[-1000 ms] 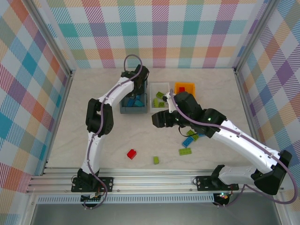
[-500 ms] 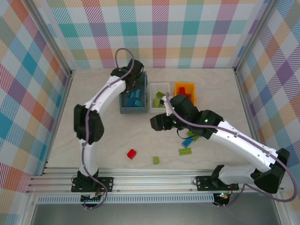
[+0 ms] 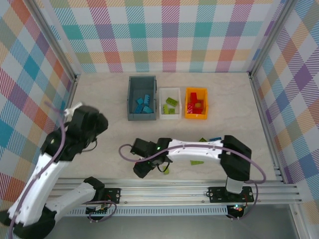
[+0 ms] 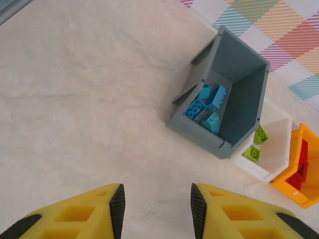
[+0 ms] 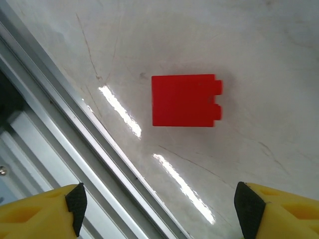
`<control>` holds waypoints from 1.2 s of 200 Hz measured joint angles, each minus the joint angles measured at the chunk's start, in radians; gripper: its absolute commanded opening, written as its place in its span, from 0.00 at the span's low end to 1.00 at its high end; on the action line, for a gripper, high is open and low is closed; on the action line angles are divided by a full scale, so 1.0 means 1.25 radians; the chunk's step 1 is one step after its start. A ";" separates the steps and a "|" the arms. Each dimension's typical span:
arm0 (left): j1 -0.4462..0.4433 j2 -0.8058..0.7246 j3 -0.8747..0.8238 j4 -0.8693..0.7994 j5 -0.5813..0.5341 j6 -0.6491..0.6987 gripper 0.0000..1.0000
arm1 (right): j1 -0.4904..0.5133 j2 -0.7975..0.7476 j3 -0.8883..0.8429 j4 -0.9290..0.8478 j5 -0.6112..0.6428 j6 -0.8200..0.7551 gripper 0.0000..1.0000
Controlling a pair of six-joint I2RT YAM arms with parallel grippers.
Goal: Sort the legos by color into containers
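- You see the right end effector (image 5: pixel 160 206) spread wide over the red lego (image 5: pixel 184 100)
- Your left end effector (image 4: pixel 157 205) is parted, holding nothing, above the worktop (image 4: pixel 75 99)

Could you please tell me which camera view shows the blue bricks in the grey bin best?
The left wrist view: the grey bin appears large there, and its blue bricks are distinct. The top external view shows them from straight above, but small.

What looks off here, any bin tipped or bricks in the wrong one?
Nothing stands out. Grey bin holds blue bricks, white bin green bricks. Red brick lies flat below the open right claw.
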 measured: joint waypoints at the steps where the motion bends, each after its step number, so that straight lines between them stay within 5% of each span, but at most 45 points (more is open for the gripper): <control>1: 0.000 -0.010 -0.004 -0.005 0.001 -0.002 0.41 | 0.000 0.000 0.000 0.000 0.000 0.000 0.83; 32: 0.000 -0.140 -0.032 -0.099 0.003 -0.031 0.41 | 0.006 0.072 0.037 -0.014 0.030 0.006 0.86; 68: 0.000 -0.150 -0.033 -0.142 0.013 -0.042 0.41 | 0.003 0.140 0.091 -0.023 0.046 0.004 0.83; 144: 0.000 -0.145 -0.020 -0.142 0.015 -0.039 0.41 | -0.016 0.228 0.175 -0.042 0.054 -0.001 0.48; 173: 0.000 -0.145 -0.020 -0.140 0.031 -0.039 0.41 | -0.017 0.226 0.178 -0.046 0.064 -0.001 0.42; 215: 0.000 -0.123 -0.036 -0.066 0.139 -0.017 0.41 | -0.054 0.093 0.106 -0.061 0.086 0.003 0.39; 240: 0.000 -0.057 -0.054 0.023 0.238 -0.012 0.41 | -0.186 -0.111 0.028 -0.074 0.104 0.009 0.38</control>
